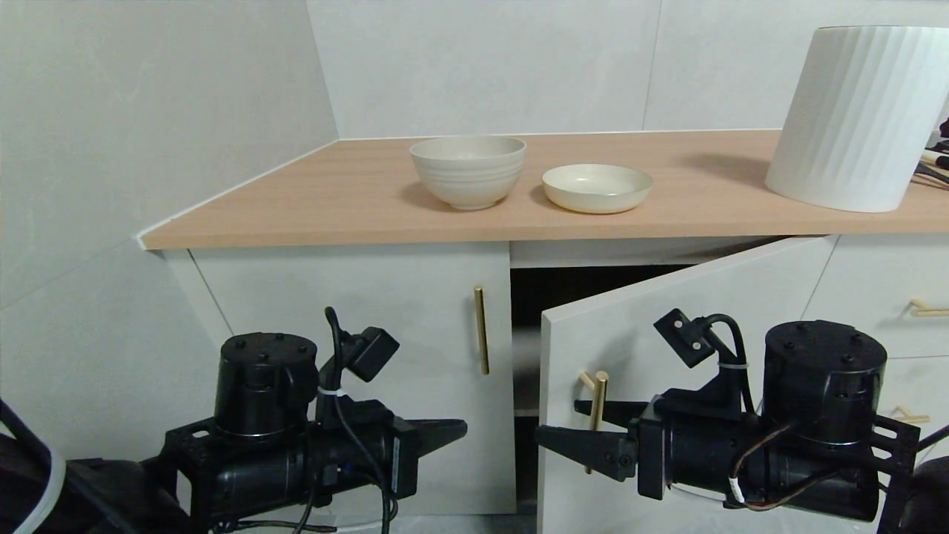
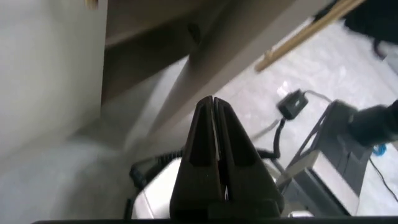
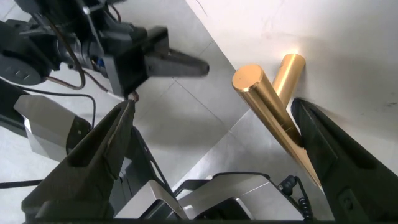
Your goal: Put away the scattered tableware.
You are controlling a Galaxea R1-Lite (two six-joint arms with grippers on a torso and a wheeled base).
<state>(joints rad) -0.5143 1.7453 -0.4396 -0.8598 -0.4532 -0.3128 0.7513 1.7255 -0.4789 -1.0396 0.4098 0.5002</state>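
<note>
In the head view, a bowl (image 1: 468, 170) and a shallow dish (image 1: 597, 187) sit just beside each other on the desk (image 1: 296, 215), and below them the right cupboard door (image 1: 667, 326) stands ajar. The left wrist view shows the left end effector (image 2: 213, 124) with its fingers pressed together, low before the cupboard. The right wrist view shows the right end effector (image 3: 211, 109) spread apart, with the door's brass handle (image 3: 267, 106) between its fingers.

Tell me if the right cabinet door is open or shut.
Open, partway: the door stands swung out, with a dark gap behind its edge. The right gripper, open, straddles its handle.
</note>
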